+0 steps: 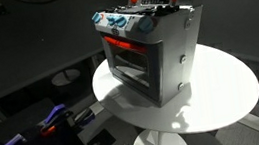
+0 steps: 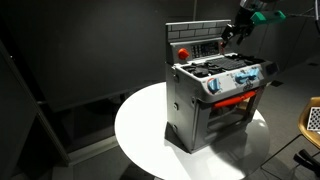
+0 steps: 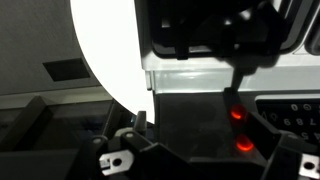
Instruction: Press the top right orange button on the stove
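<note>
The approach step is judged to be in hand – no press has yet been made. The stove (image 1: 152,54) is seen standing on the round white table (image 1: 228,95) in both exterior views, and the gripper (image 2: 239,29) is held above its rear upper corner, beside the back panel (image 2: 195,45), apart from it. In the wrist view the fingers (image 3: 139,120) are seen well spread, with two glowing orange buttons (image 3: 235,113) below. Which of them is the top right one cannot be told. For the next move a fingertip would need to be lined up over that button – then lowered gently.
</note>
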Controlling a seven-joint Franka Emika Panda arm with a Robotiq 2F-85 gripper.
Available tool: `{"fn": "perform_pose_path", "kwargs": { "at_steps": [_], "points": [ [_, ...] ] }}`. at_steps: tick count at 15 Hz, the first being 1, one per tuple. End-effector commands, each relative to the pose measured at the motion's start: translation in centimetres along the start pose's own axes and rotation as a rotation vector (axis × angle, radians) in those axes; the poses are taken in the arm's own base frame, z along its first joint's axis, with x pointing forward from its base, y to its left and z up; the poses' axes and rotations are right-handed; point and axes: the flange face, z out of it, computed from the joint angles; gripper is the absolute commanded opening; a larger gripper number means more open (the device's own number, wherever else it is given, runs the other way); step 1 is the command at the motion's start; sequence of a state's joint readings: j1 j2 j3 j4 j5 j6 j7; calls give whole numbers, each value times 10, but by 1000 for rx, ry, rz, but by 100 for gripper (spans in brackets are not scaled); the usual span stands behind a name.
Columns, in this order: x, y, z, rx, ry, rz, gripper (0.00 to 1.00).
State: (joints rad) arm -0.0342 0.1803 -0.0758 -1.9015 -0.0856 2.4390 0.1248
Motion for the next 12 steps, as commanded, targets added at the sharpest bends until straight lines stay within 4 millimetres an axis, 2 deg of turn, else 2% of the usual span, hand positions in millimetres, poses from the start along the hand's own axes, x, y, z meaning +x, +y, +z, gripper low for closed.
{"fn": "perform_pose_path", "kwargs": {
  "at_steps": [1,6,12],
  "points": [
    [14,-6,-2,-24,38,12,100],
    [17,-3,-2,-54,44,17,100],
    [3,7,-11,-45,-48,6,100]
  ]
}}
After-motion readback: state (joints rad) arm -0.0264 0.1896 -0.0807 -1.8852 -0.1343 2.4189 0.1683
